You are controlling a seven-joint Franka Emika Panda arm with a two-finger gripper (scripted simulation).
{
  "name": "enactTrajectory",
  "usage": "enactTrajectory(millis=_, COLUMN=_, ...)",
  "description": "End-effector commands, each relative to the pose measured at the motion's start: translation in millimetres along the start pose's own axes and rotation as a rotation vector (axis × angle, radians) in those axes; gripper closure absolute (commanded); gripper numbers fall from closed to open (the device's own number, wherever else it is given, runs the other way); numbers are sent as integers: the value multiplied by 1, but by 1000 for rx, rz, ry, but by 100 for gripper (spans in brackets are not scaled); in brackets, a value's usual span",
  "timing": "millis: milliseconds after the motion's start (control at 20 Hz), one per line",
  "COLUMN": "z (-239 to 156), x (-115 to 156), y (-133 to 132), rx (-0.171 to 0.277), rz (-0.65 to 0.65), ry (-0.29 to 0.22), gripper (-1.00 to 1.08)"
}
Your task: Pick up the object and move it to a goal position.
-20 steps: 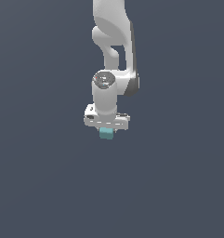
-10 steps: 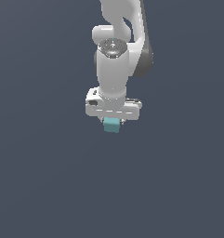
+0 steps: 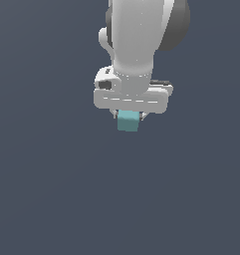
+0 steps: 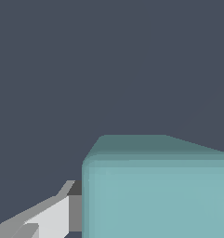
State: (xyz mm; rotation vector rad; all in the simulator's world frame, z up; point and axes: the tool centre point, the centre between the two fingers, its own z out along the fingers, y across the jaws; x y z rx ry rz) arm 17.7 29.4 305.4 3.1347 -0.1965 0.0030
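The object, a small teal cube (image 3: pixel 128 121), hangs just under the white hand of the arm in the exterior view. My gripper (image 3: pixel 128 118) is shut on the cube, whose upper part is hidden between the short fingers. The cube is far narrower than the hand. In the wrist view the teal cube (image 4: pixel 155 190) fills the lower right of the picture, and one white and grey finger (image 4: pixel 57 216) presses against its side. The other finger is out of that picture.
The white arm (image 3: pixel 139 40) rises out of the top of the exterior view. All around it is a plain dark grey-blue background, with no other objects, edges or marker visible.
The arm, with the cube held in its gripper, has moved towards the camera and a little to the exterior view's right, so it looks larger. The grip on the cube is unchanged.
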Motion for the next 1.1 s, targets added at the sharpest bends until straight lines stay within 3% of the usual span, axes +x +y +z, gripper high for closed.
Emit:
enactTrajectory(millis=0, z=-23, x=5, y=-7, rx=0, rz=0, ry=-2, gripper=108)
enactTrajectory(millis=500, z=-81, x=20, y=-24, rx=1, rz=0, ry=-2, gripper=108)
enactTrajectory(millis=1050, z=-98, x=26, y=-29, rx=1, rz=0, ry=-2, gripper=108)
